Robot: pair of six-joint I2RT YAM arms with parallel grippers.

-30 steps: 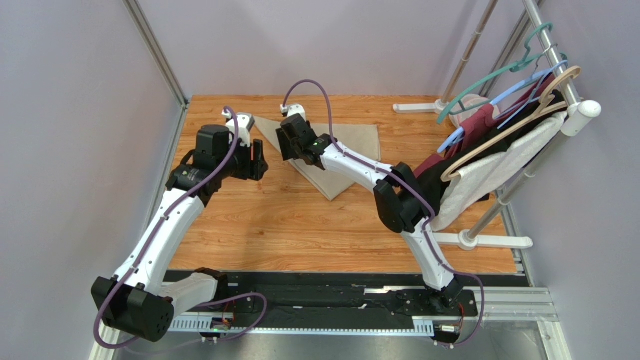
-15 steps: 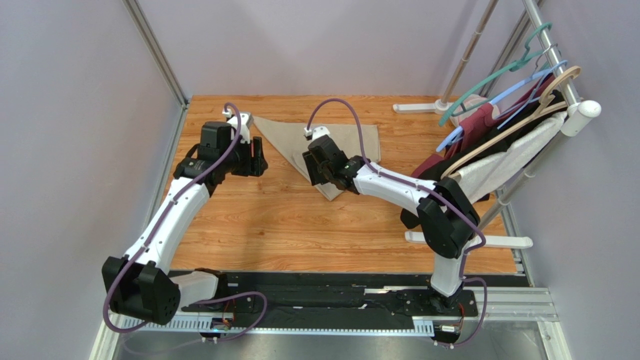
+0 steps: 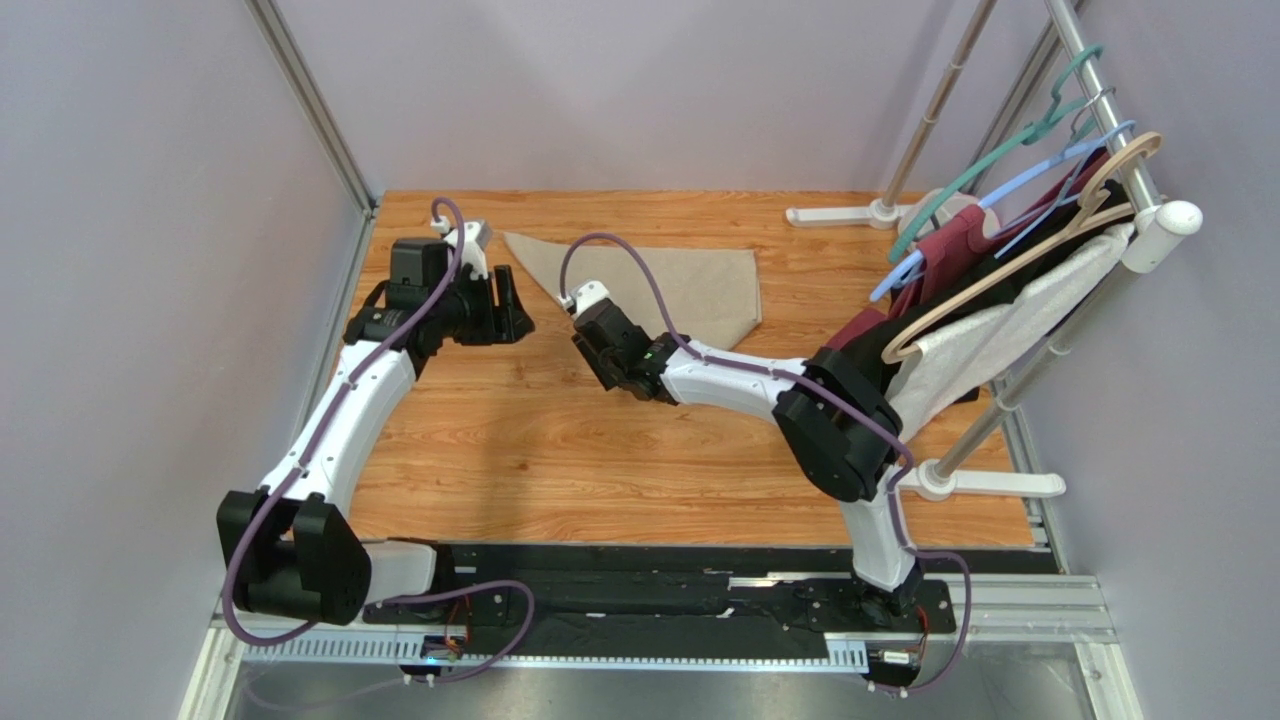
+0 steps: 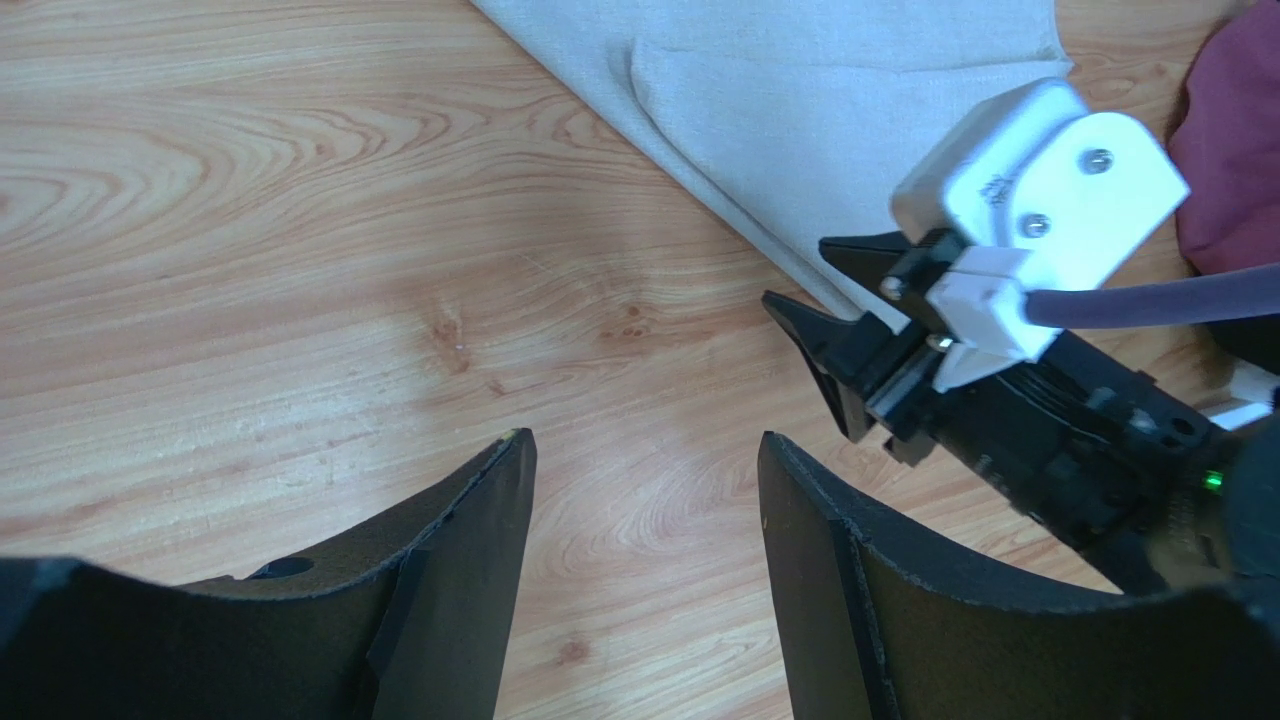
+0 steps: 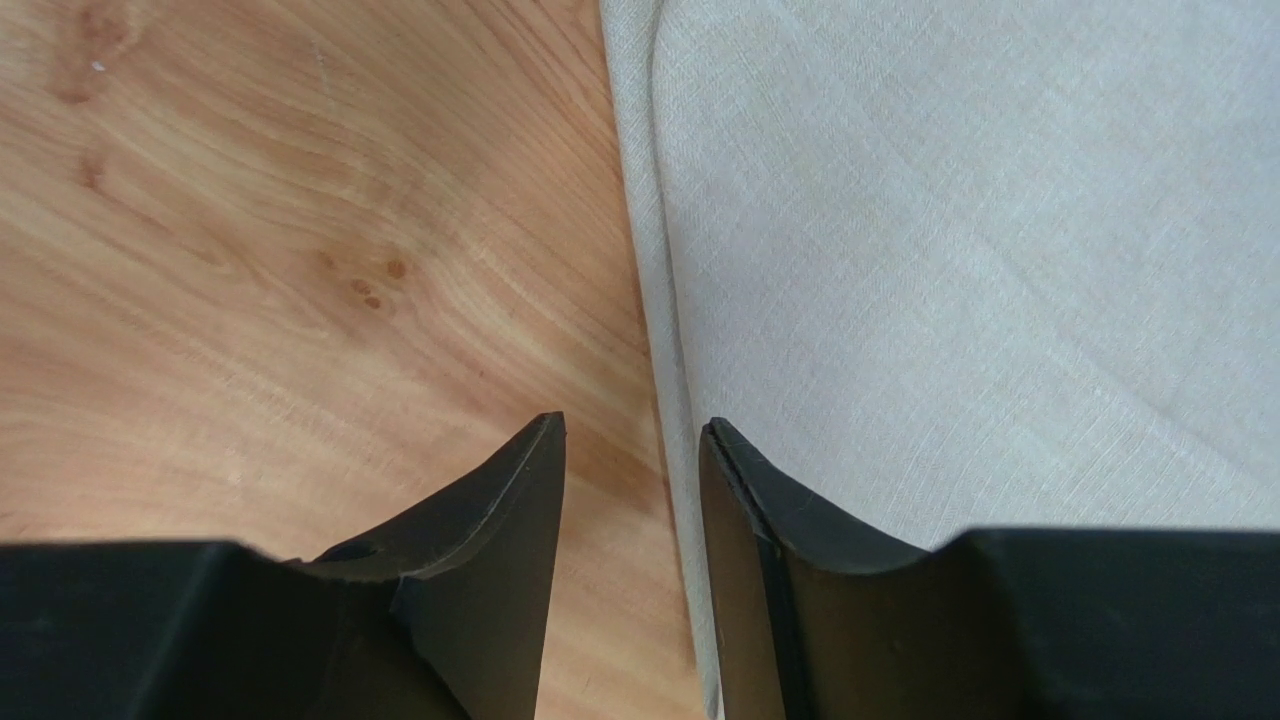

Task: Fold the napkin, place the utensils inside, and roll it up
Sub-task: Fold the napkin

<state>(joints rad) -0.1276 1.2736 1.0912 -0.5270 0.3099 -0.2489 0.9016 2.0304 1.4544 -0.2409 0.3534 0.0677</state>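
While both arms reach out over the wooden table (image 3: 496, 450), the napkin (image 3: 684, 285) lies flat at the far middle of it. It is folded over (two layers show along its left slanting edge, the upper set just inside the lower), with one corner pointing far-left and its right side ending near the clothes rack (image 3: 1165, 225). Right gripper (image 5: 631, 428) sits low at that slanting edge, toward its near end. Its jaws leave a narrow gap, with one finger (image 5: 781, 570) over cloth and the other over bare wood. The cloth edge runs under the gap, and nothing is pinched as far as the wrist view shows. Left gripper (image 4: 643, 443) hovers left of the napkin over bare wood, jaws wide apart and holding nothing. It points toward the right gripper, near it but apart. The rack on the right carries hangers with maroon and white garments (image 3: 962, 248). The maroon one comes close to the napkin's right side; whether they touch, cannot tell.
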